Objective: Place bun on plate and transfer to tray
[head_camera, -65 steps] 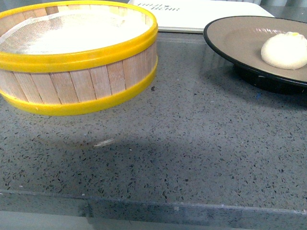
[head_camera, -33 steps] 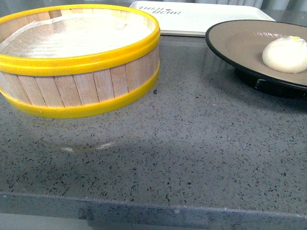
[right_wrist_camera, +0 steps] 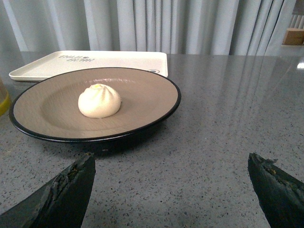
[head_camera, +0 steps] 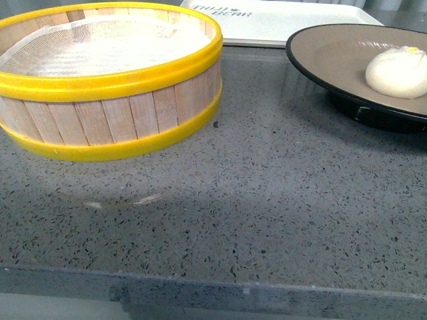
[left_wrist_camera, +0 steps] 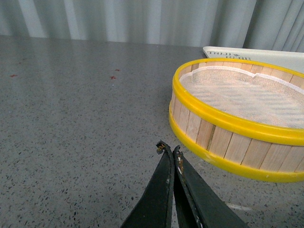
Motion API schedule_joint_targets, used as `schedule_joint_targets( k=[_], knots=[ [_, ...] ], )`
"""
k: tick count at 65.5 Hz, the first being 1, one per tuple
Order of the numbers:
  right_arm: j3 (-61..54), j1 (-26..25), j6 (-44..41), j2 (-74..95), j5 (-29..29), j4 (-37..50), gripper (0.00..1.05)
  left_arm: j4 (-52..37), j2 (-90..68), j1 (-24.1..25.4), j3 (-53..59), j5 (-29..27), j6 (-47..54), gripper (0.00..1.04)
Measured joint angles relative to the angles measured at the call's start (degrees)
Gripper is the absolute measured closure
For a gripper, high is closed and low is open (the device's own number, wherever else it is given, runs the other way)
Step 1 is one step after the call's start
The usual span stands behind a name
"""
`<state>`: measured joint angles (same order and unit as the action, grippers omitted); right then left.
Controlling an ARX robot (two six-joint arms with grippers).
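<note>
Already the bun (head_camera: 396, 72) lies on the plate (head_camera: 333, 53), a little right of its middle. So the first half of the job looks done, and the step in hand is, I judge, moving the loaded plate to the tray (head_camera: 287, 20). The plate stands on the grey counter (head_camera: 267, 200) at the right. The tray lies at the far side, just beyond the plate's far-left rim; whether they touch I cannot tell. A wooden basket (head_camera: 110, 87) with yellow bands stands at the left, holding only a white liner.

The right gripper (right_wrist_camera: 171, 161) is spread wide and empty, low over the counter, facing the plate from its near side and apart from the rim. The left gripper (left_wrist_camera: 169, 151) is pressed closed on nothing, near the basket and apart from it.

Next, the right gripper would need to go in at the near rim and clamp it. It should then lift the plate level, so the bun does not roll, and carry it far and left onto the tray.
</note>
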<state>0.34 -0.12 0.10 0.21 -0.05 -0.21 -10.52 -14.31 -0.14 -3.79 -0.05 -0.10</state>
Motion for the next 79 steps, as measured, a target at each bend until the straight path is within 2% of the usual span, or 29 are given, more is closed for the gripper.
schedule_joint_targets(
  k=[20, 26, 57, 65, 79],
  knots=[
    [0.00, 0.00, 0.02, 0.00, -0.02, 0.00, 0.09, 1.97, 3.50, 0.00, 1.51, 0.02, 0.00, 1.01],
    [0.00, 0.00, 0.02, 0.00, 0.04, 0.00, 0.09, 10.19, 11.10, 0.00, 2.25, 0.24, -0.07, 1.01],
    [0.00, 0.00, 0.02, 0.00, -0.02, 0.00, 0.09, 10.51, 14.10, 0.00, 2.27, 0.04, -0.04, 1.01],
    [0.00, 0.00, 0.02, 0.00, 0.00, 0.00, 0.09, 10.51, 14.10, 0.00, 2.27, 0.04, -0.04, 0.84],
    [0.00, 0.00, 0.00, 0.00, 0.00, 0.00, 0.09, 10.51, 14.10, 0.00, 2.27, 0.04, -0.04, 0.45]
  ],
)
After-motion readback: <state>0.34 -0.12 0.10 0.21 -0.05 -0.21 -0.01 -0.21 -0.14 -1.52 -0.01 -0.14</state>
